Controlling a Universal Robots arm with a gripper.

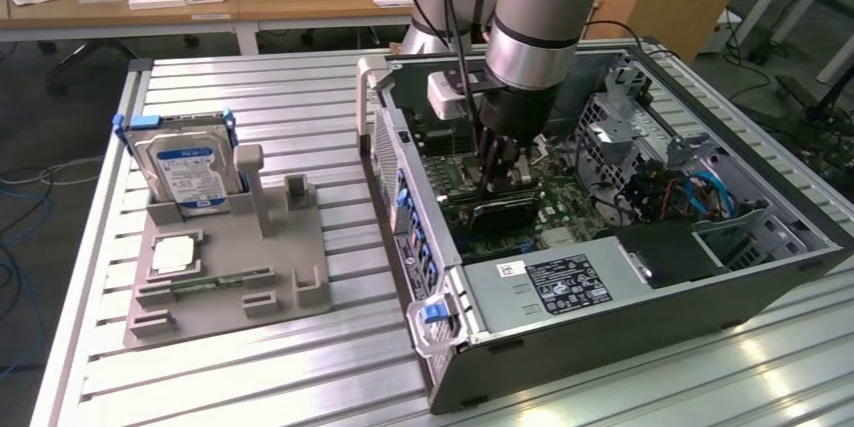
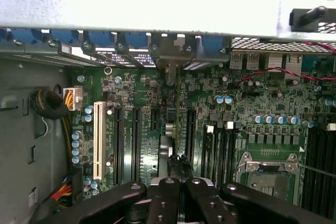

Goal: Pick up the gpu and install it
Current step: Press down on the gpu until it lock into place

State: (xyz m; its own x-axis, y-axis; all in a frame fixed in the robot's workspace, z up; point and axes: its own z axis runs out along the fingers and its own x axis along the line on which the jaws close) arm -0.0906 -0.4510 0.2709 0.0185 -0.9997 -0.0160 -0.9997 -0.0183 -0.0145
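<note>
**The gpu held edge-on over the motherboard**

The gpu (image 2: 165, 153) stands as a slim strip between the gripper's (image 2: 178, 184) closed fingers (image 2: 163, 203), reaching from the fingertips toward the rear bracket of the computer case (image 1: 641, 287). In the wrist view it lies along the black expansion slots of the green motherboard (image 2: 252, 103), with a white slot (image 2: 98, 139) further off to one side and the empty processor socket (image 2: 270, 174) to the other. Whether the card's edge already sits in a slot cannot be told.

In the exterior view the arm (image 1: 541, 17) comes straight down into the open case, the gripper (image 1: 497, 187) deep among the boards. The case lies on its side at the far right part of the slatted metal surface (image 1: 267, 377). Near the surface's left edge a grey holder (image 1: 234, 277) carries an upright hard drive (image 1: 187, 172) with a blue-white label and a small square silver chip (image 1: 174, 255) lying flat in front of it.
</note>
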